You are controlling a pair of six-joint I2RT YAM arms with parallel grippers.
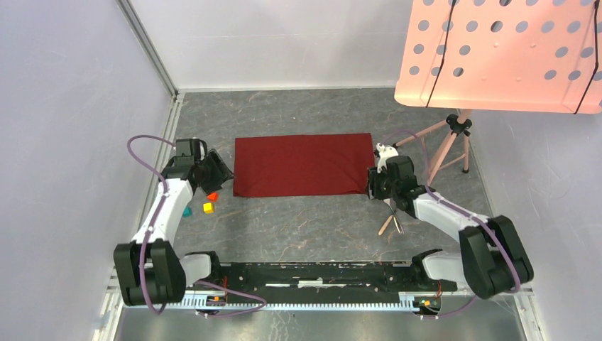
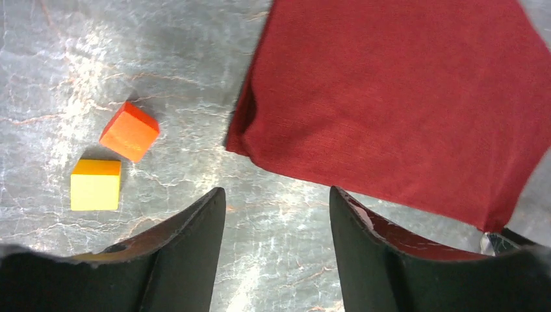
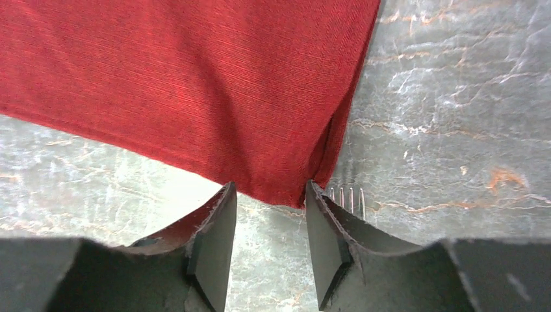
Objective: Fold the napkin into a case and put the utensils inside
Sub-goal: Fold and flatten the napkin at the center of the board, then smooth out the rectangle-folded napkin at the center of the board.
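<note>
Left pincer [image 2: 276,195] open, empty, by blocks [image 2: 129,131]; right pincer [image 3: 270,188] open astride napkin [image 3: 195,84] corner; fork tines [image 3: 347,198] show only in its wrist view.

The gray table [image 1: 319,224] looks like stone with thin pale lines. Plain white walls [image 1: 64,106] stand around it. A pink board [image 1: 497,67] with round holes sits on a pink stand [image 1: 464,150].

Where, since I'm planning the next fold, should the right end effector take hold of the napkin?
Pinch the napkin at its near right corner, coming low from the near side. The cloth lies flat, so only an edge offers a bite, and that corner lies at the gap between the open fingers of the right end effector. Mind the fork tines beside it.
</note>
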